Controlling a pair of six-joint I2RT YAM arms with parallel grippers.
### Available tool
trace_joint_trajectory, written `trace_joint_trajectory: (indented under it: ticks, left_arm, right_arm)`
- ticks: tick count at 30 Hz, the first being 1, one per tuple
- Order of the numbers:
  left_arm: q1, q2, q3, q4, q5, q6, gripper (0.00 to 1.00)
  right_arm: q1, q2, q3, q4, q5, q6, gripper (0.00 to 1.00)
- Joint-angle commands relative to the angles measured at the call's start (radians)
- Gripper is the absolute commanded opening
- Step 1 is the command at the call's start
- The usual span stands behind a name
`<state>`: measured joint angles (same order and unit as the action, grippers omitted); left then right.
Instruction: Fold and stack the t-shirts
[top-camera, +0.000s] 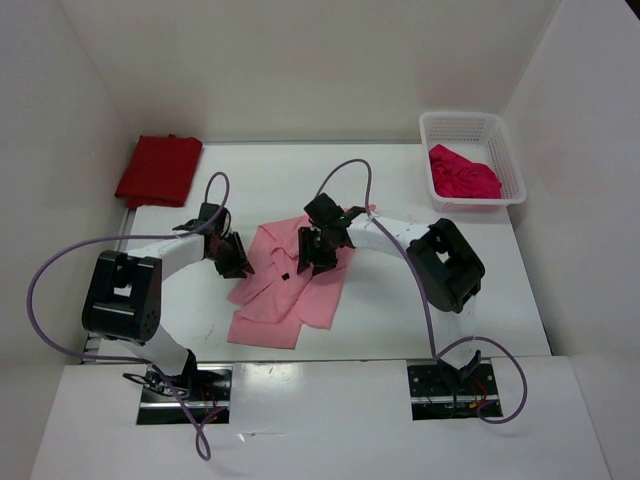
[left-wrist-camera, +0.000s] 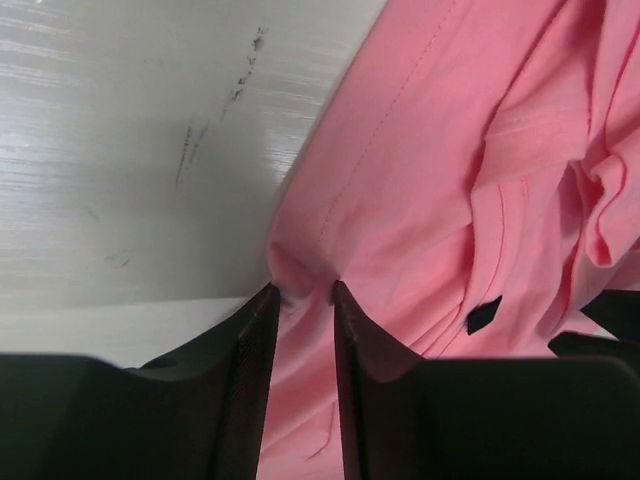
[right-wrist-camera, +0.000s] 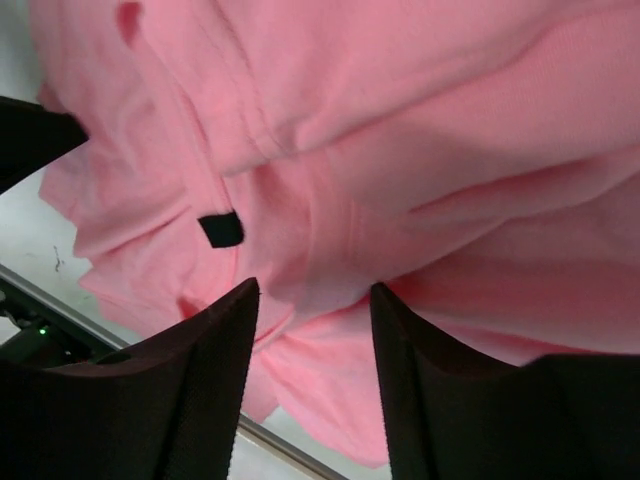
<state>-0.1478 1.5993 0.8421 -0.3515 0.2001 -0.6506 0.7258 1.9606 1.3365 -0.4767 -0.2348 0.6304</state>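
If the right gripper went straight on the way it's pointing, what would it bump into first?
The light pink t-shirt. The right gripper points straight at its rumpled cloth with its jaws open. It looks nearly on the cloth, though depth is hard to judge.

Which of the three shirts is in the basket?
The bright crimson-pink shirt, bunched in the white basket at far right. The dark red shirt lies folded far left; the light pink shirt is spread mid-table.

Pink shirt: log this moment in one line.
pink shirt crumpled mid-table | left gripper pinching its edge | right gripper open over it
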Motion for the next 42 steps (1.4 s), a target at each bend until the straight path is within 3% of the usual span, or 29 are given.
trace_joint_trajectory:
  ticks: [1, 2, 4, 5, 8, 12, 16, 21, 26, 31, 33, 38, 40, 42]
  left_arm:
    - [-0.007, 0.036, -0.006, 0.054, -0.070, -0.027, 0.35]
    - [-0.007, 0.048, -0.015, 0.054, -0.070, -0.027, 0.32]
    - [-0.007, 0.059, -0.006, 0.054, -0.070, -0.037, 0.20]
    - [-0.007, 0.059, -0.006, 0.054, -0.070, -0.037, 0.17]
    - [0.002, 0.050, -0.006, 0.063, -0.096, -0.046, 0.07]
    - [0.062, 0.040, -0.006, 0.063, -0.064, -0.046, 0.01]
    - [0.125, 0.050, 0.015, 0.081, -0.064, -0.046, 0.00]
    - [0.221, 0.077, 0.061, 0.082, -0.039, -0.046, 0.00]
    - [0.329, 0.077, 0.100, 0.094, -0.028, -0.066, 0.00]
    - [0.349, 0.077, 0.136, 0.114, -0.041, -0.084, 0.00]
    - [0.349, 0.077, 0.123, 0.114, -0.031, -0.093, 0.00]
    - [0.349, 0.077, 0.071, 0.132, -0.031, -0.093, 0.05]
    - [0.349, 0.067, 0.071, 0.132, -0.022, -0.093, 0.05]
    - [0.349, 0.057, 0.071, 0.132, -0.022, -0.093, 0.07]
  right_arm:
    - [0.001, 0.000, 0.066, 0.004, 0.019, 0.000, 0.55]
    - [0.001, 0.000, 0.066, 0.004, 0.019, 0.000, 0.61]
    - [0.001, 0.009, 0.066, 0.004, 0.019, 0.000, 0.62]
    - [0.001, 0.026, 0.066, 0.004, 0.019, 0.000, 0.49]
    - [0.001, 0.064, 0.101, 0.004, 0.042, 0.000, 0.24]
    - [0.001, 0.112, 0.200, -0.026, 0.090, -0.034, 0.01]
    - [-0.067, 0.098, 0.303, -0.053, 0.123, -0.073, 0.01]
    - [-0.204, 0.028, 0.337, -0.076, 0.028, -0.127, 0.01]
    - [-0.385, -0.119, 0.204, -0.050, -0.038, -0.147, 0.01]
    - [-0.517, -0.209, 0.026, -0.050, -0.060, -0.156, 0.01]
    - [-0.481, -0.232, 0.004, -0.036, -0.087, -0.146, 0.01]
    - [-0.200, -0.183, 0.056, 0.019, -0.097, -0.078, 0.29]
    - [-0.139, -0.143, 0.101, 0.039, -0.116, -0.057, 0.44]
    - [-0.071, -0.074, 0.141, 0.053, -0.116, -0.043, 0.52]
